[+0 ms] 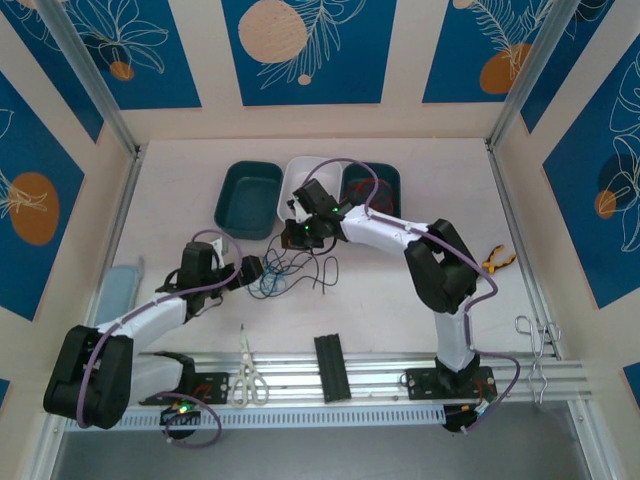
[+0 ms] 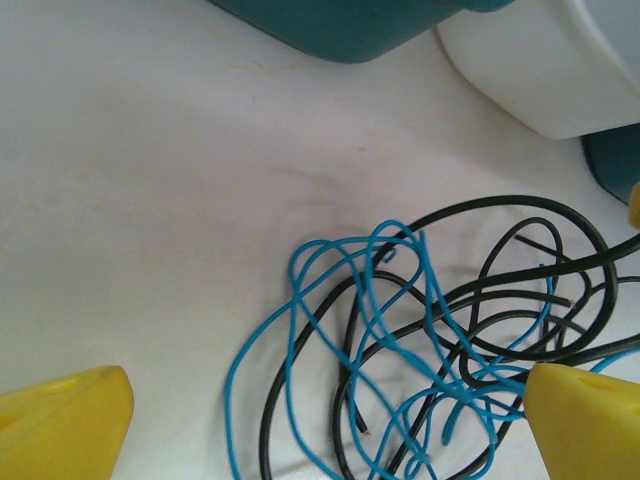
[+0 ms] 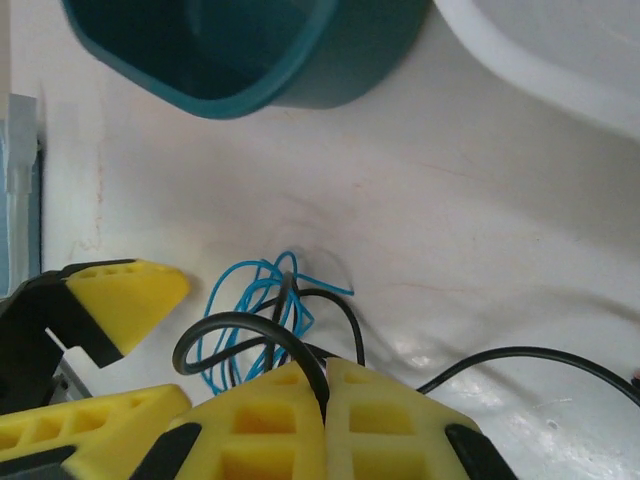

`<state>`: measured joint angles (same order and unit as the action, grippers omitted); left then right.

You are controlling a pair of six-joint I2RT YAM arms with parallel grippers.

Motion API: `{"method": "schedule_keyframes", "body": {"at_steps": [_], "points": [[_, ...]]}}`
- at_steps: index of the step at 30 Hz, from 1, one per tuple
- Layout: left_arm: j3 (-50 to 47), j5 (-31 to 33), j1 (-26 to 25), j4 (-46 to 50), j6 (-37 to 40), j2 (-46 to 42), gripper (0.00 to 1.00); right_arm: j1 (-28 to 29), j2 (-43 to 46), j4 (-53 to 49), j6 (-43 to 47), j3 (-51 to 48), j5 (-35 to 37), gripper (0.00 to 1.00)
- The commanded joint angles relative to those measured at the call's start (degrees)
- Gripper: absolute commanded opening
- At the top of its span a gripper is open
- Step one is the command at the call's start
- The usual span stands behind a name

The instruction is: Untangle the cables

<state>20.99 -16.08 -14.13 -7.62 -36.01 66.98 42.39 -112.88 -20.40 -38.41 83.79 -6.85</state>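
- Three smooth plastic trays (image 1: pixel 246 200) line the far side of the white bench (image 1: pixel 375 305); the cables (image 1: pixel 285 268) lie mid-bench in a thin, loopy tangle.
- Left wrist: left end effector (image 2: pixel 325 425) released, blocky yellow fingertips (image 2: pixel 70 415) wide apart around skinny blue and black loops.
- Right wrist: right end effector (image 3: pixel 325 400) clenched on a black wire (image 3: pixel 232 319), ribbed yellow pads (image 3: pixel 385 420) pinching it.

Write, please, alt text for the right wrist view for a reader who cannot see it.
The right gripper, yellow-fingered, is shut on a black cable at the bottom of the frame. Behind it, loops of blue cable lie tangled with it on the white table, with a teal tray and a white tray beyond.
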Motion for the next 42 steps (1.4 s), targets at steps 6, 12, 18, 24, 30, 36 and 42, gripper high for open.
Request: {"method": "schedule_keyframes", "body": {"at_steps": [6,12,18,24,30,36,42], "points": [[-1.4,-1.9,-1.8,-3.8,1.7,-2.8,1.0,2.2,6.8,1.3,4.4,-2.6,5.2,0.0],[-3.1,-1.8,-4.3,-8.4,3.8,-7.0,1.0,2.7,11.8,3.9,5.8,-6.6,7.9,0.0],[-3.9,-0.6,-7.5,-12.3,7.0,-12.3,0.97,2.7,15.6,5.8,5.7,-10.7,9.0,0.0],[-3.8,2.4,-12.7,-15.1,11.9,-13.6,0.87,3.0,21.8,12.6,6.0,-18.9,9.4,0.0],[-1.5,3.9,-15.8,-16.9,14.0,-8.7,0.84,3.4,27.6,17.4,8.6,-23.2,10.3,0.0],[-0.3,4.3,-17.6,-21.4,13.9,-4.0,0.83,3.6,31.8,17.5,12.2,-23.1,12.5,0.0],[0.6,3.5,-18.3,-22.4,14.0,-1.7,0.83,3.6,35.4,20.0,9.6,-25.2,21.8,0.0]]}}
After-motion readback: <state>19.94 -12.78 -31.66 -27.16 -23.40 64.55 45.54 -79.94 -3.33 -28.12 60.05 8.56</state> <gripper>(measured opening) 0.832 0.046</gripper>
